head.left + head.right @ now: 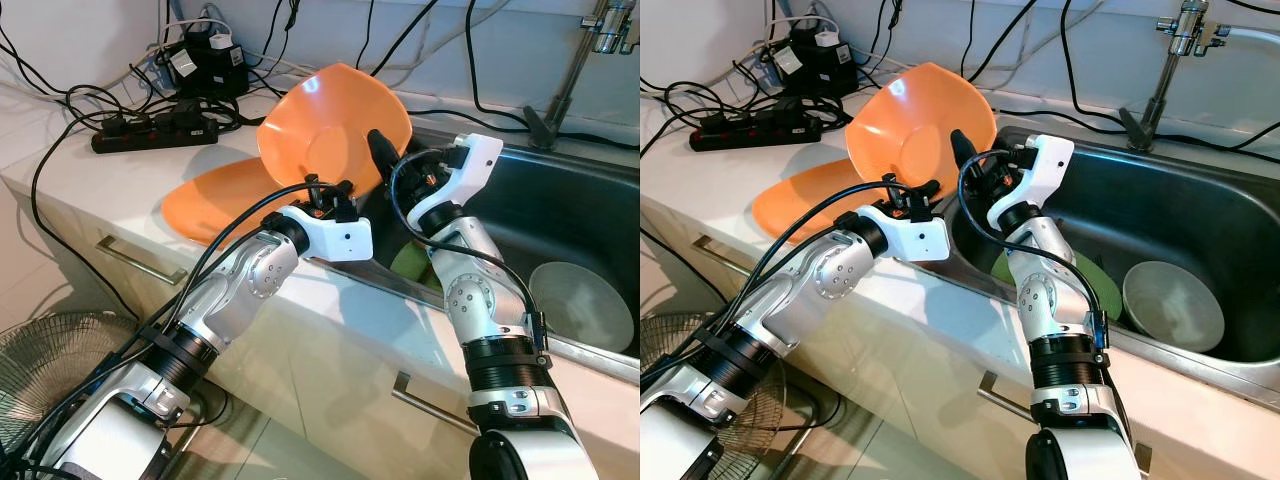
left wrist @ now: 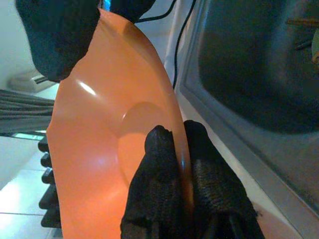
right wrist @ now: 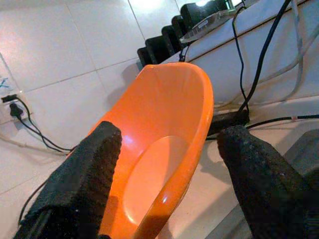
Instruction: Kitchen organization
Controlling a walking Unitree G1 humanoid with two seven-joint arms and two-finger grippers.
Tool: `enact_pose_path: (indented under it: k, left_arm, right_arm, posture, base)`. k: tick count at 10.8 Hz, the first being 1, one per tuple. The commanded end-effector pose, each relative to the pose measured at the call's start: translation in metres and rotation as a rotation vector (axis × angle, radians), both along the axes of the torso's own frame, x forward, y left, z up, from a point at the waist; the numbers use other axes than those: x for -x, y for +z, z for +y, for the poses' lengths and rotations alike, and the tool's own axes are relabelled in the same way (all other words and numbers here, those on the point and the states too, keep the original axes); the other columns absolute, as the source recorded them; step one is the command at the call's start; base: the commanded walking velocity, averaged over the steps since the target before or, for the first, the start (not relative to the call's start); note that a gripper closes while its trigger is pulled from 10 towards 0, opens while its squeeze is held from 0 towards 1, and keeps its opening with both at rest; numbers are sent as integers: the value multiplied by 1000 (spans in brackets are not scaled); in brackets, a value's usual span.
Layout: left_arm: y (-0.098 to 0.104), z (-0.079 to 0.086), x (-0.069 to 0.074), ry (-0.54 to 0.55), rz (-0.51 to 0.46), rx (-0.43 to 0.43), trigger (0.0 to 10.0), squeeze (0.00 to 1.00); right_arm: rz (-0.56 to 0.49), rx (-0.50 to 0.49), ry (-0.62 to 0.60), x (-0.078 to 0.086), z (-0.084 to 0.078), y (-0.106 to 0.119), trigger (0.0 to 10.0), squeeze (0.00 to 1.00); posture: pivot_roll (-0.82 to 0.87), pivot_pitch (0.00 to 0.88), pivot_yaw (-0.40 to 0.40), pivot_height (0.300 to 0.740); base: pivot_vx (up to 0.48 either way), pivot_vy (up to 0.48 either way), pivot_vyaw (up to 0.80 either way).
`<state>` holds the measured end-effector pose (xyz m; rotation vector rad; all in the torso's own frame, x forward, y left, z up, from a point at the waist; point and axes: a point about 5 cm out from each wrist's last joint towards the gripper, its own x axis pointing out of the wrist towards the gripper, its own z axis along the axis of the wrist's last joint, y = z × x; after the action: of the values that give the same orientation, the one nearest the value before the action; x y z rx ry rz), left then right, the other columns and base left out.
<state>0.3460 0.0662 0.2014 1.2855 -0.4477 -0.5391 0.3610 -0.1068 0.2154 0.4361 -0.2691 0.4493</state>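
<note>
Left tool (image 1: 335, 190) pinches the tilted orange bowl's (image 1: 320, 115) lower rim

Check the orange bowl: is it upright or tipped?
Tipped. The orange bowl stands on edge, its hollow facing the robot; the left gripper pinches its rim, with the right gripper open around it.

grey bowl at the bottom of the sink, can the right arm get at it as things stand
Probably yes: the round grey bowl lies uncovered in the steel sink, and the right gripper is open, though it straddles the tilted orange bowl held by the left gripper.
</note>
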Motion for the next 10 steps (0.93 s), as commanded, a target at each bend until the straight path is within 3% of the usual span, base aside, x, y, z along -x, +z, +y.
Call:
enact_pose_path:
  k: [1,10]
  left_arm:
    - [13,1,1,-7,-63,23,10000,0]
    - [13,5,5,-32,-107,-7,10000,0]
  right_arm:
    - [-16,16,16,-1,5,6,0,0]
    - [3,23,8,-4,4,2,0,0]
  posture:
    - [143,0,85,740]
    - [148,0,77,740]
  base:
    - [0,0,0]
    - [0,0,0]
